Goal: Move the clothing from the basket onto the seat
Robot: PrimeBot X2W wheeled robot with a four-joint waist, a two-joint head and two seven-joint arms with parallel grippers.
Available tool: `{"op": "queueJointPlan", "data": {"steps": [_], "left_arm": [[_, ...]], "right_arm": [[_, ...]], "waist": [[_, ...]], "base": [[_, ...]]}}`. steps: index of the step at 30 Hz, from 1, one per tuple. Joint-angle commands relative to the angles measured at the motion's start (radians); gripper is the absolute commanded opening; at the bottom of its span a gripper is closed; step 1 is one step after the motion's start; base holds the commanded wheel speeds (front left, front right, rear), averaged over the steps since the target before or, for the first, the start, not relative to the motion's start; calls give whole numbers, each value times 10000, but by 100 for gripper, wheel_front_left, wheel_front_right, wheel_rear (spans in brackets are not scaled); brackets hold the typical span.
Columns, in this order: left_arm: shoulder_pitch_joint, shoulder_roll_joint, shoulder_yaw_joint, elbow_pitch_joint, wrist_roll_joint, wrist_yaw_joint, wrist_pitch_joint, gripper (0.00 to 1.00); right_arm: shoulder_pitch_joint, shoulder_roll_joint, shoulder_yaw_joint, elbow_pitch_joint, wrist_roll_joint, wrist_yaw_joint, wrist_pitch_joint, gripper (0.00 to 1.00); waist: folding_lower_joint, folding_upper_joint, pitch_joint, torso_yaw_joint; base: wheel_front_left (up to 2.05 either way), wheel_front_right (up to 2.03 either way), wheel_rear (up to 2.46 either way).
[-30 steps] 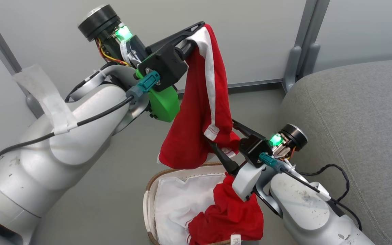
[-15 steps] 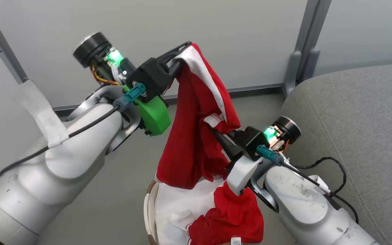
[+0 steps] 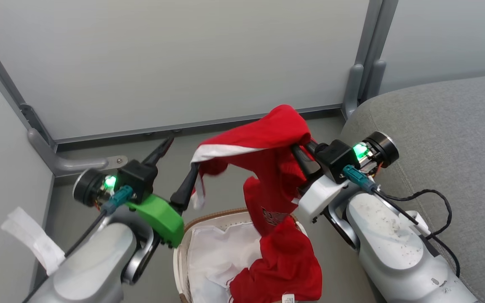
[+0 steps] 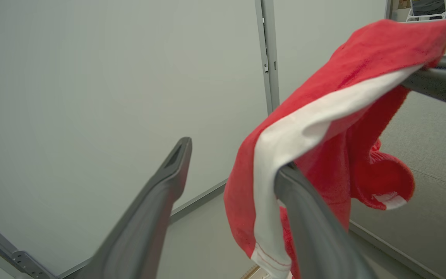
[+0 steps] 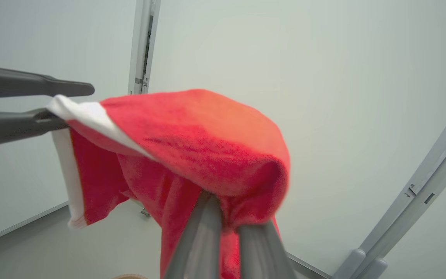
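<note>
Soft red clothing (image 3: 267, 139) clamped tight in right gripper (image 3: 302, 156); left gripper (image 3: 182, 156) splayed wide, white trim (image 4: 285, 147) draped over one finger (image 4: 308, 221), above woven-rim basket (image 3: 209, 215).

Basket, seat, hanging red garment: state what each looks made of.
Basket: probably cream plastic, smooth and matte, with a brown woven rim. Seat: grey woven upholstery, matte, with a stitched seam visible. Red garment: soft, slightly fuzzy fabric that drapes limply; white trim.
</note>
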Motion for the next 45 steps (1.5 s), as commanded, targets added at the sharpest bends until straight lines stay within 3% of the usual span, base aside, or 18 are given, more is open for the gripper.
{"op": "queueJointPlan", "data": {"steps": [1,9,26,45], "left_arm": [[443,-12,59,-39,-38,80,-90,100],[2229,-233,675,-396,-240,220,-161,100],[3527,-1281,1323,-990,946,-431,-157,100],[2573,-1525,2090,-1050,2103,-781,-153,100]], "right_arm": [[152,-37,-180,-73,-168,-10,-49,0],[514,-38,-1124,-176,-714,-10,-49,0],[1405,-38,-2815,-330,-1369,-10,-49,0],[1688,-29,-4053,-1413,-1467,-12,-49,0]], "waist": [[0,0,33,-12],[0,0,166,-131],[0,0,510,-613],[0,0,2520,-3506]], "base": [[0,0,0],[0,0,0],[0,0,0],[0,0,0]]}}
